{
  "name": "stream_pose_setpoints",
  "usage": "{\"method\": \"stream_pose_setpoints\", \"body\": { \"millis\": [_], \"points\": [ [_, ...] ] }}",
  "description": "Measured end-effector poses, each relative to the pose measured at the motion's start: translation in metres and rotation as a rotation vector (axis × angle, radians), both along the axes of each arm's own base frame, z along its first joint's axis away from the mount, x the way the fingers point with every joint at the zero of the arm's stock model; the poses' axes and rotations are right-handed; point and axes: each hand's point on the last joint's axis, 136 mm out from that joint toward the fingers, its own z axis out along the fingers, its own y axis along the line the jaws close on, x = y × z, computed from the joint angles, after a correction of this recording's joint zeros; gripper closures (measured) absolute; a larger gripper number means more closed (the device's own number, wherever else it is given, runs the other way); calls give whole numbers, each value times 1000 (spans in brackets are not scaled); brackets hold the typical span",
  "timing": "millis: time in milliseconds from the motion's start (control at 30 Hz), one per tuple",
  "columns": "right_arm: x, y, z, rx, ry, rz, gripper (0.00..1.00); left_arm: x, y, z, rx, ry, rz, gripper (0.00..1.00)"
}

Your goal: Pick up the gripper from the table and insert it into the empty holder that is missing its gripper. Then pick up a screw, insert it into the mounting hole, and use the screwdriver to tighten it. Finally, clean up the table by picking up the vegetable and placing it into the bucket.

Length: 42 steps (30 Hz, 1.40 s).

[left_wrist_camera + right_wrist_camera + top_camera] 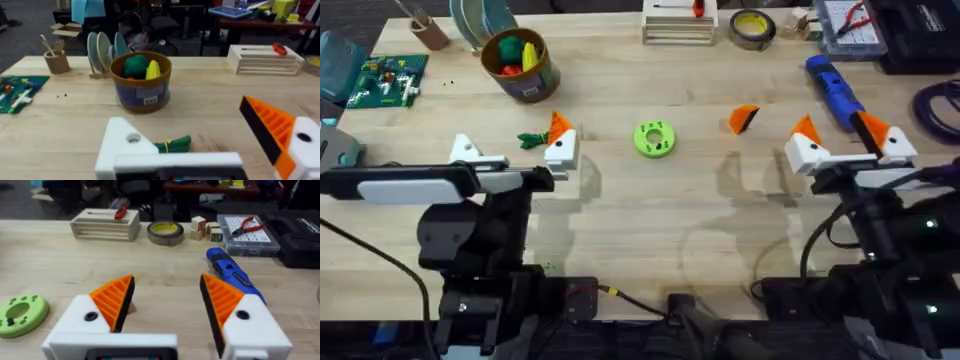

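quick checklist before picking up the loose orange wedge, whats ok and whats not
1. Wedge lies free on the table, nothing on it: ok.
2. Holder on the left tool is bare, its hole open: ok.
3. Right tool is open, both pads fitted: ok.
4. Screwdriver lies beyond the right tool, off the wedge: ok.
5. Vegetable not yet in the bucket: not ok.
6. Loose screw located: cannot tell.

A pale wooden table fills most of the overhead frame. Past its far edge, at the top of the left wrist frame, sit a dark carpeted floor, a cardboard box and a black office chair.
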Motion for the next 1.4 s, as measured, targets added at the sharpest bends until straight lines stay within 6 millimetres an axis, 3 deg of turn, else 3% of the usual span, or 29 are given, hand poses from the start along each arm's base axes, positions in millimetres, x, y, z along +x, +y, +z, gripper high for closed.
{"method": "stream_pose_setpoints", "body": {
  "millis": [100, 267, 567, 700, 1067, 1400],
  "points": [
    [0, 2, 0, 51, 3, 6, 147, -1, 0, -14, -15, 64, 0, 9],
    [-7, 2, -5, 133, 91, -1, 147, -13, -1, -13, -38, 171, 1, 9],
    [-23, 4, 31, 149, 213, -4, 147, -23, -1, 37, -49, 289, 5, 10],
    [-25, 4, 46, 151, 291, -11, 149, -18, -1, 45, -48, 404, 8, 10],
    [-19, 5, 67, 151, 513, -21, 148, 9, -1, 41, -47, 663, 14, 8],
    [-15, 11, 71, 162, 541, 10, 148, 16, -1, 20, -47, 757, 16, 8]
  ]
}}
